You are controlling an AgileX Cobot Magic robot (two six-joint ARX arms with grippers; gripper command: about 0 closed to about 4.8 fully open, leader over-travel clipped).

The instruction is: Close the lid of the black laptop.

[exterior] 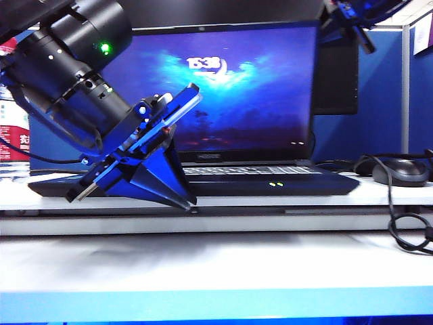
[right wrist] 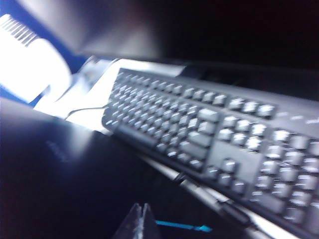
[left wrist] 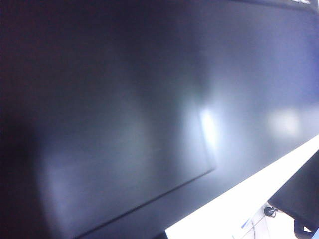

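I see the left gripper (exterior: pixel 172 152) low in front of the black laptop (exterior: pixel 284 181), its blue wedge-shaped fingers (exterior: pixel 159 177) slightly apart, holding nothing. The right gripper (exterior: pixel 358 27) sits high beside the upper right corner of the lid (exterior: pixel 230 88); I cannot tell its opening (mostly out of frame). The lid is a thin, glossy black panel, upright, screen facing the exterior camera, long axis left to right. The left wrist view shows mostly smooth dark surface. A black mouse (exterior: pixel 400 170) and cable (exterior: pixel 406 223) lie right of the laptop. A separate black keyboard (right wrist: pixel 214 144) fills the right wrist view.
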